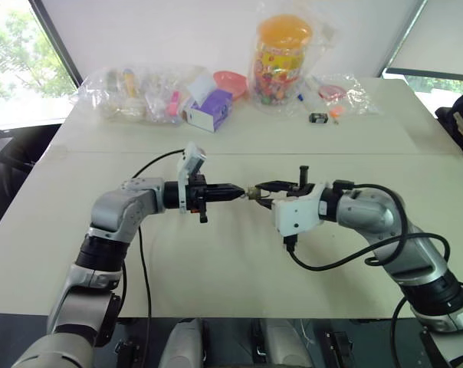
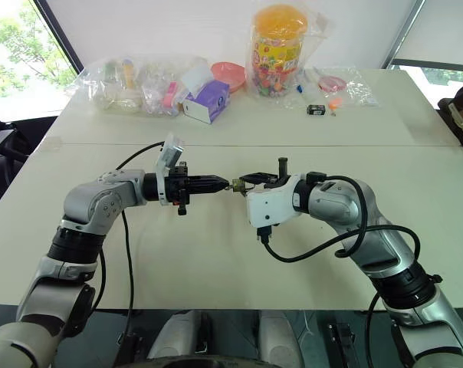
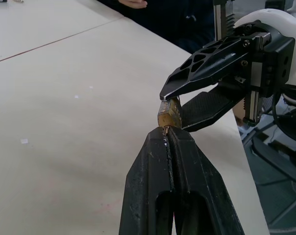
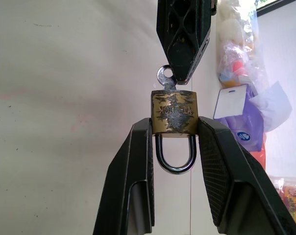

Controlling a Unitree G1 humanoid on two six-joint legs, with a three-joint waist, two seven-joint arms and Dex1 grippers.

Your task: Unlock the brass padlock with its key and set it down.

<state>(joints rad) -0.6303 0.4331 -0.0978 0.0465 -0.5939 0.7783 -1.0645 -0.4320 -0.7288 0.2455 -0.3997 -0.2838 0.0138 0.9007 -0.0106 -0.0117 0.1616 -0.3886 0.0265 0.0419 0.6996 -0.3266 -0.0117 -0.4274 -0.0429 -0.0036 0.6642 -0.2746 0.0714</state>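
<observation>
Up above the middle of the white table (image 1: pixel 78 245), seen from my head, my two arms meet tip to tip: my left gripper (image 1: pixel 238 191) points across at my right gripper (image 1: pixel 260 192), and the brass padlock (image 1: pixel 254 194) sits tiny between them, off the tabletop. Along the far edge lie plastic bags (image 1: pixel 139 92), a purple box (image 1: pixel 210 110) and a candy jar (image 1: pixel 280 57). From my left wrist, my fingers (image 3: pixel 153 176) are pressed together, their tips at the lock's gold end, with the right gripper's fingers on either side of it. From my right wrist, my two fingers (image 4: pixel 138 166) clamp the padlock's body, shackle closed and hanging toward me, while the key (image 4: pixel 165 78) stands in its far end, pinched in my left gripper's tip.
</observation>
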